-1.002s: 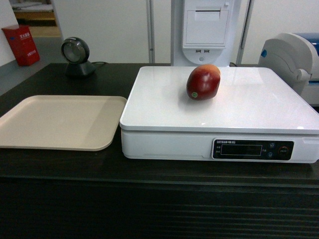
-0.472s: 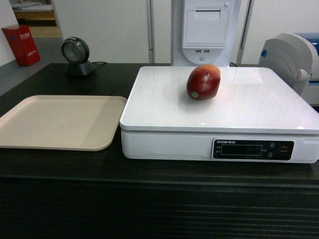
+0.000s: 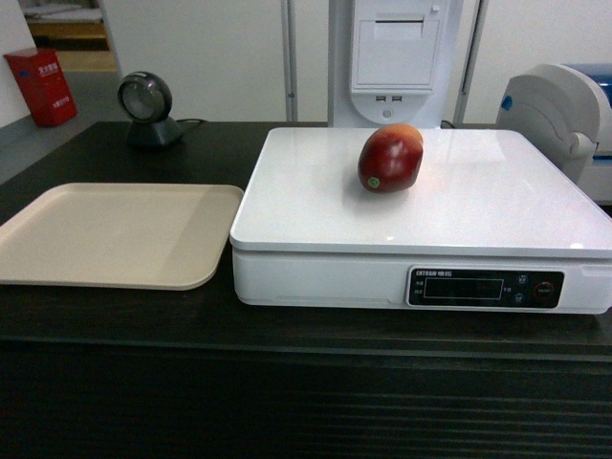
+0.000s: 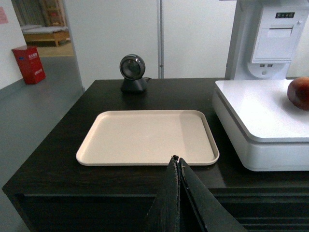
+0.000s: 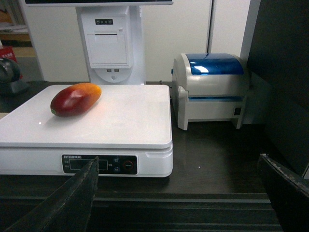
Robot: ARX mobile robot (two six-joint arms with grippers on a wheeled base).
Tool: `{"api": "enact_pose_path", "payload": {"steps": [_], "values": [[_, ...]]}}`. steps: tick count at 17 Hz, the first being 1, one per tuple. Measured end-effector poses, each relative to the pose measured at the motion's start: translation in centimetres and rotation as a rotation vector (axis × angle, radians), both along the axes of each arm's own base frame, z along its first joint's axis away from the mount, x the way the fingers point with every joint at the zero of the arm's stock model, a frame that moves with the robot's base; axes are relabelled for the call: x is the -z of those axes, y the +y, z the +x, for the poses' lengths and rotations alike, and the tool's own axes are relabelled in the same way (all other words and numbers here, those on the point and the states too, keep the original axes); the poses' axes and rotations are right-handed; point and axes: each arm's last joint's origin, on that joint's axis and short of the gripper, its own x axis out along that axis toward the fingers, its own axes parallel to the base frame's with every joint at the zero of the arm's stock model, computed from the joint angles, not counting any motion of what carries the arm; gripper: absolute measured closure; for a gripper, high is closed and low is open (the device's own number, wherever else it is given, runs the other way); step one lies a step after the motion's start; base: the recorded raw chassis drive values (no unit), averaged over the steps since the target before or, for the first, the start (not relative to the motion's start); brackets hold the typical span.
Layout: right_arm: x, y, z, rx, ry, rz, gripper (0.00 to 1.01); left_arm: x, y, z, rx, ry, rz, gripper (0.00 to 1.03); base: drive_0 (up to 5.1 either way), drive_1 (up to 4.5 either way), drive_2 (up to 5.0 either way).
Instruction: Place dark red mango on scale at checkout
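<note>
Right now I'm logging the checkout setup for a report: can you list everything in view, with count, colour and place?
dark red mango: one, dark red shading to orange, lying on the scale's platform, toward the back.
scale: one, white with a black display strip, on the checkout.
checkout: one, dark brown-black counter with a slatted front.
tray: one, beige, bare, left of the scale.
scanner: one, dark grey, round, behind the tray.
label printer: one, white with a blue lid, right of the scale.
receipt terminal: one, white, behind the scale.
red box: one, far left, on the floor.
left tool: black, shut, in front of the tray.
right tool: black, open, in front of the scale.
</note>
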Motion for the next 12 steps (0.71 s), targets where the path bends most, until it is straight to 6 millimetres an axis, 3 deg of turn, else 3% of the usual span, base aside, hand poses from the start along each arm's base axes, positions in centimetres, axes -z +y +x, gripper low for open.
{"api": "enact_pose_path", "payload": {"steps": [4,12], "values": [[-0.01,0.0,0.0,0.0,-0.001,0.0,0.03,0.03,0.0,0.0,0.0,0.003,0.0,1.01,0.0,0.0,0.0],[-0.01,0.0,0.0,0.0,-0.001,0.0,0.03,0.03,0.0,0.0,0.0,0.003,-0.002,0.12,0.0,0.0,0.0]]}}
